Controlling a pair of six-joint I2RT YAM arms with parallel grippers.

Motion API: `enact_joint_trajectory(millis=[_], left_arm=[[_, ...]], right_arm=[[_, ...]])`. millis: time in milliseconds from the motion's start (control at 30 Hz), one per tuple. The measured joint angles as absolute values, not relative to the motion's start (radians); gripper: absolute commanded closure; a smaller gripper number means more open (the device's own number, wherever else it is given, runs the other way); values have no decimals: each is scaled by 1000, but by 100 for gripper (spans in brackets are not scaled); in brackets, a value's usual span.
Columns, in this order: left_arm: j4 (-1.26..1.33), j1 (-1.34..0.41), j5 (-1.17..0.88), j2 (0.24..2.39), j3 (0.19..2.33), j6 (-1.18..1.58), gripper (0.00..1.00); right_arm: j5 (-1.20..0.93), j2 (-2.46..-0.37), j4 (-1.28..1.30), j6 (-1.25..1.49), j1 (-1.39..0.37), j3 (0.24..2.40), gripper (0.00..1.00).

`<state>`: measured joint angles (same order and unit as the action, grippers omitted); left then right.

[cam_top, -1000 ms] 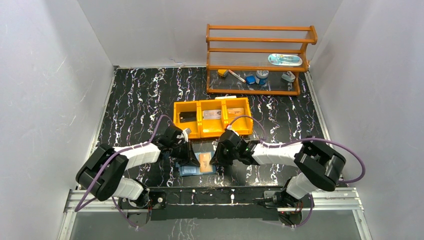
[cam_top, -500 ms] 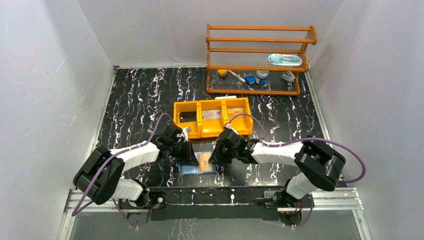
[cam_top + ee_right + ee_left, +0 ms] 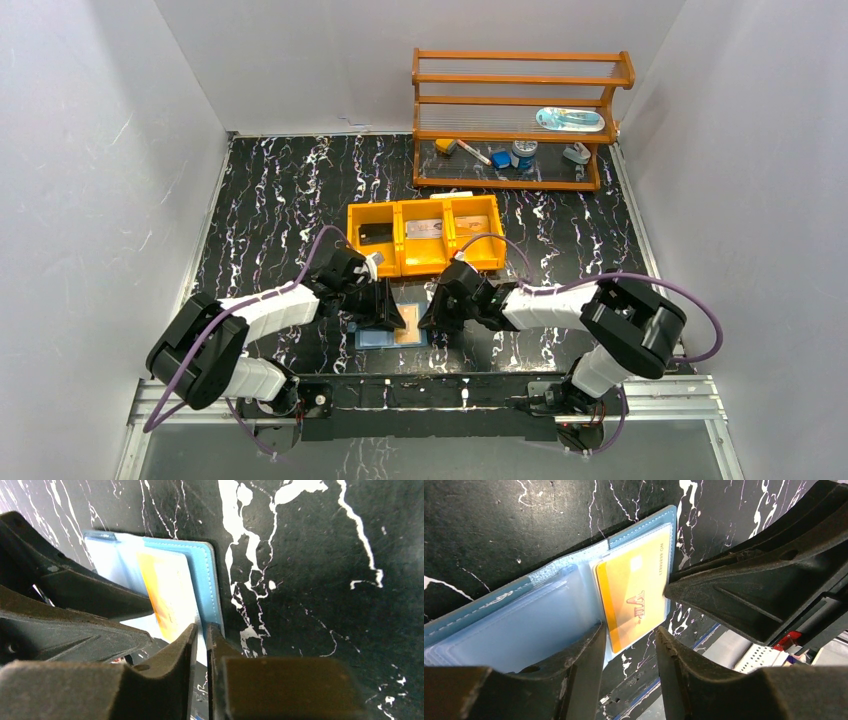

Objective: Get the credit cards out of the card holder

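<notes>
The blue card holder (image 3: 380, 339) lies open on the table between my two grippers. An orange card (image 3: 634, 592) marked VIP sits in the clear sleeve of its right leaf (image 3: 210, 580), sticking out a little at the near end. My left gripper (image 3: 629, 630) is open, its fingers straddling the card's near corner without pinching it. My right gripper (image 3: 202, 629) is nearly shut, its tips pinching the right leaf's edge beside the orange card (image 3: 167, 600). In the top view the left gripper (image 3: 388, 316) and right gripper (image 3: 432, 318) face each other across the holder. No other cards show in the holder.
An orange three-compartment tray (image 3: 425, 262) stands just behind the grippers, with flat items in it. A wooden shelf rack (image 3: 520, 120) with small objects is at the back right. The metal rail (image 3: 420, 395) runs along the near edge.
My left gripper has opened from shut and shifted slightly right over the card. The right gripper's jaws have narrowed on the holder's edge.
</notes>
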<state>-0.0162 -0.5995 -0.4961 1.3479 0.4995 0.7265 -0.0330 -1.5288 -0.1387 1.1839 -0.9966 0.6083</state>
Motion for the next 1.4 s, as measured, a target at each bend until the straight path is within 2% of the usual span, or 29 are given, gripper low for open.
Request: enact_joint_trajectory(millis=[167,367,700,1000,1100,1400], left_arm=[[-33,-599,-485,1317,501,725,50],[-98,-599,-455,1265,543,691,48],[-132,-599,-424,1256,564,676,46],[-96,-599,-435,1298,546,690,45],[-94,-599,-430,1298,544,692,40],[-167,-599,-362,1246,554,665,34]], right_arm=[[-1,-1493,-52,1165,-997,633,71],[15,-1433,-17,1131,-996,665,70],[-72,-1595,-112,1149,-996,694,73],[-130,-1623,-293,1232,-994,619,75],[-131,-1623,-306,1244,-994,612,76],[-131,-1626,-306,1254,-994,612,77]])
